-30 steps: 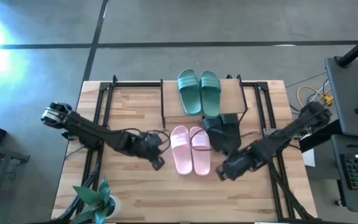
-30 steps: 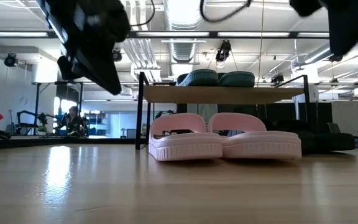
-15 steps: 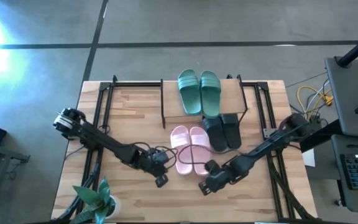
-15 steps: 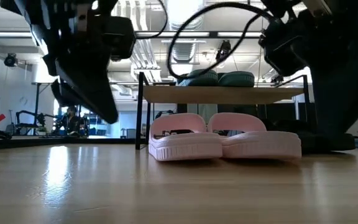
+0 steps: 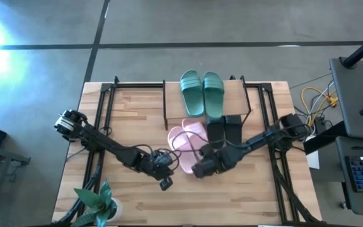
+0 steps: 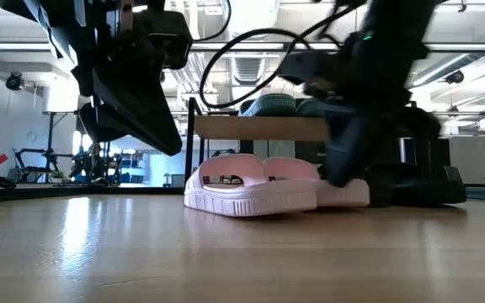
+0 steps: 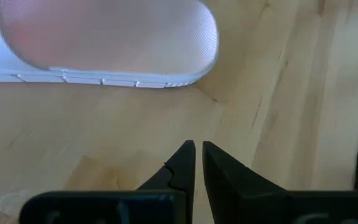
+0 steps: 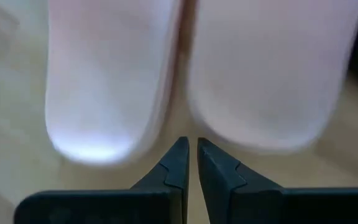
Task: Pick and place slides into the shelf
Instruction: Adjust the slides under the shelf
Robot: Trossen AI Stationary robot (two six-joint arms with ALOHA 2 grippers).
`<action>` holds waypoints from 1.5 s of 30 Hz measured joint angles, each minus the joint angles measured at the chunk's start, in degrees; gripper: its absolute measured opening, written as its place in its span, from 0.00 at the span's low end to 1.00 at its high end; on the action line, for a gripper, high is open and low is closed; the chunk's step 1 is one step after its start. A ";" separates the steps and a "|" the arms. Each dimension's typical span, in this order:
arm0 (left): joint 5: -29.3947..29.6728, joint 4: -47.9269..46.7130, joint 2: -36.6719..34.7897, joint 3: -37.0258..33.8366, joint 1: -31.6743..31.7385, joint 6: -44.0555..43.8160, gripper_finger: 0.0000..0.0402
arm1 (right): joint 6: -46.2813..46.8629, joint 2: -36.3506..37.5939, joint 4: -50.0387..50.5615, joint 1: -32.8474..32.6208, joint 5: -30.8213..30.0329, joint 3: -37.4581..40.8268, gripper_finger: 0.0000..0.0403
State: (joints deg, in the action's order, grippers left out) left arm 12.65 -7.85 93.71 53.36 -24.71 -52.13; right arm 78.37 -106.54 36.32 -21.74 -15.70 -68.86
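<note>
Leftmost, the left pincer [image 5: 163, 180] hovers over the worktop [image 5: 131, 107], fingers nearly together, just beside the pink slides' [image 5: 186, 142] heels. Those slides lie in front of the shelf [image 5: 230, 94], whose top carries the teal-green pair [image 5: 201, 92]. Right of them, the right pincer [image 5: 197, 169], fingers likewise nearly together, points between the pink heels; the black pair [image 5: 224, 129] sits beyond.

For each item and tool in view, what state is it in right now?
Teal-green pair: on top of the shelf.
Black pair: on the table, at the shelf's front edge.
Pink pair: on the table, skewed.
Left tool: shut, empty.
Right tool: shut, at the pink heels.
</note>
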 joint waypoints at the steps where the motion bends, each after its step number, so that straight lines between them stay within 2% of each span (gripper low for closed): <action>1: 0.03 -0.06 0.00 0.00 0.00 -0.07 0.04 | -1.60 0.00 -0.53 0.96 0.02 0.00 0.07; 5: 0.36 -0.87 0.00 -0.13 0.02 -1.50 0.04 | -7.52 0.00 -4.41 4.23 4.24 -0.04 0.07; 7: 3.45 -3.32 0.00 -0.53 0.00 -3.18 0.04 | -8.41 0.00 -3.96 4.67 7.21 -0.48 0.07; 10: 8.69 -2.79 0.00 -2.17 0.85 -4.45 0.04 | -8.88 0.16 -3.46 2.96 9.03 -1.23 0.07; 13: 10.22 -1.46 0.24 -3.92 3.96 -4.36 0.04 | -8.30 0.37 -3.42 0.31 10.75 -1.47 0.07; 19: 10.22 4.90 2.58 -4.98 11.60 3.33 0.04 | -6.56 0.46 -3.94 -3.02 11.19 -2.64 0.07; 24: 13.69 3.63 2.05 -5.03 16.48 4.99 0.04 | -6.02 0.46 -5.54 -3.02 11.11 -3.02 0.07; 28: 15.22 0.03 -0.87 -4.85 17.30 5.06 0.04 | -6.20 0.46 -8.56 -1.95 9.50 -2.92 0.07; 36: 15.45 -14.29 -9.41 -4.94 11.90 3.94 0.04 | -9.96 0.48 -12.45 0.44 8.13 -2.78 0.07; 40: 15.62 -19.47 -15.95 -4.94 6.45 -1.21 0.04 | -12.12 -0.57 -15.20 1.57 8.14 -2.69 0.07; 45: 21.34 -19.52 -23.59 -4.91 -2.65 -4.83 0.04 | -12.90 -5.14 -15.67 2.92 7.77 -3.38 0.07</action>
State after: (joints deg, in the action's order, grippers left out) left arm 33.99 -27.38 70.13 48.46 -27.36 -56.96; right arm 65.47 -111.68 20.64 -18.82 -7.94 -72.24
